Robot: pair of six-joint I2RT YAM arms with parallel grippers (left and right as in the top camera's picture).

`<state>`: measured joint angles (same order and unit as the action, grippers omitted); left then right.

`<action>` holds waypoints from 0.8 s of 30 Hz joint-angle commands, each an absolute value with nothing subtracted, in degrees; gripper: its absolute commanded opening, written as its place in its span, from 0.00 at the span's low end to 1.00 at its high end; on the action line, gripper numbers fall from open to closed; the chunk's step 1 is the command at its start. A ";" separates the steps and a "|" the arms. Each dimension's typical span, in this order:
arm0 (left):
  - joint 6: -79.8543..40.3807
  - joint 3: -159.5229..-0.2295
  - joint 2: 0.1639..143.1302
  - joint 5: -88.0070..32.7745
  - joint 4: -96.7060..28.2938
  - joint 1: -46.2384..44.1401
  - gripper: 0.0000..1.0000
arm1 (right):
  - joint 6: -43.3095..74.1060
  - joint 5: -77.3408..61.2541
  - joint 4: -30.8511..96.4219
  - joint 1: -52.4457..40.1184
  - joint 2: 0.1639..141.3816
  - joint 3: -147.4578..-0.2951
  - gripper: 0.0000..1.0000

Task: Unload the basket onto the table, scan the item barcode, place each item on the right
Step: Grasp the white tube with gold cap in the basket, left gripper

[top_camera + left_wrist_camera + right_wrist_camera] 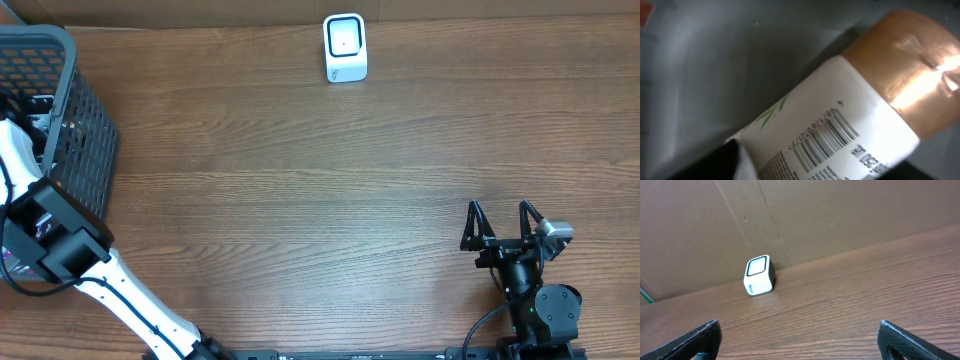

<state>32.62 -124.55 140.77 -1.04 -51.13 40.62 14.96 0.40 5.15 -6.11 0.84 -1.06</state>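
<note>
The item is a bottle with a white label, a printed barcode and a bronze cap. It fills the left wrist view, lying on grey wrapping inside the basket. My left gripper straddles its labelled end, a dark finger against its lower left edge; whether the jaws press on it is unclear. The white scanner stands at the table's far edge, seen too as the scanner from the right wrist. My right gripper rests open and empty at the front right.
The dark mesh basket occupies the far left corner, with my left arm reaching into it from the front. A brown cardboard wall runs behind the scanner. Bare wood table lies between the basket, the scanner and the right arm.
</note>
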 commanded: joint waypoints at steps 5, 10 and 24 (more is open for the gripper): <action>30.74 -124.25 143.57 -1.54 -52.16 40.88 0.21 | 14.74 0.32 4.80 -6.48 0.16 -0.45 1.00; 22.48 -124.33 143.26 -1.50 -54.59 40.88 0.04 | 14.76 0.32 4.80 -6.48 0.16 -0.45 1.00; 5.72 -128.86 125.54 0.58 -55.20 40.95 0.04 | 14.76 0.32 4.80 -6.48 0.16 -0.45 1.00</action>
